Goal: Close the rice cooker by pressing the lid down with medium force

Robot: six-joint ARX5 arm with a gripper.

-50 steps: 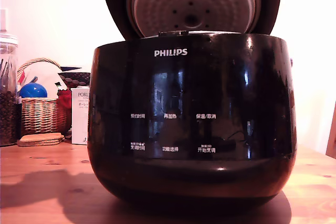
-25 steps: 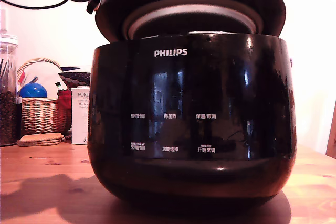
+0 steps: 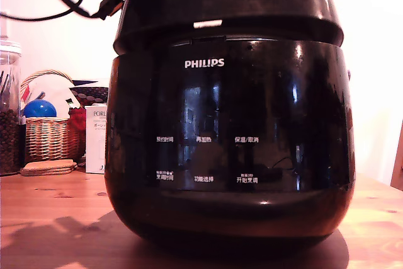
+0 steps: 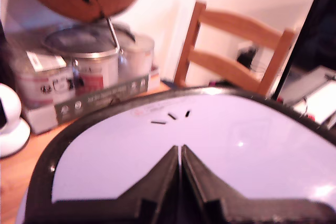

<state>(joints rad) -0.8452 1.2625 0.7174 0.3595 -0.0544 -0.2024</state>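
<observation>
The glossy black rice cooker (image 3: 227, 143) with its white PHILIPS logo fills the exterior view, standing on the wooden table (image 3: 50, 218). Its black lid (image 3: 230, 4) is nearly down on the body, but a gap still shows between them. The inner plate is hidden. Part of my arm and its cables show above the lid at the exterior view's left. In the wrist view my gripper (image 4: 180, 153) is shut, fingertips together with nothing between them, resting against the lid's shiny, brightly reflecting top (image 4: 231, 145).
At the exterior view's left stand a jar of dark beans (image 3: 9, 124), a wicker basket (image 3: 45, 137) holding a blue ball, a white box (image 3: 96, 140) and cork coasters (image 3: 47, 167). The wrist view shows a wooden chair (image 4: 236, 51) and metal pots (image 4: 84, 56) beyond the cooker.
The lid has swung from upright and open, through half-lowered, nearly down onto the cooker body. The dimpled inner plate is no longer visible, and my arm has come into view above the lid.
</observation>
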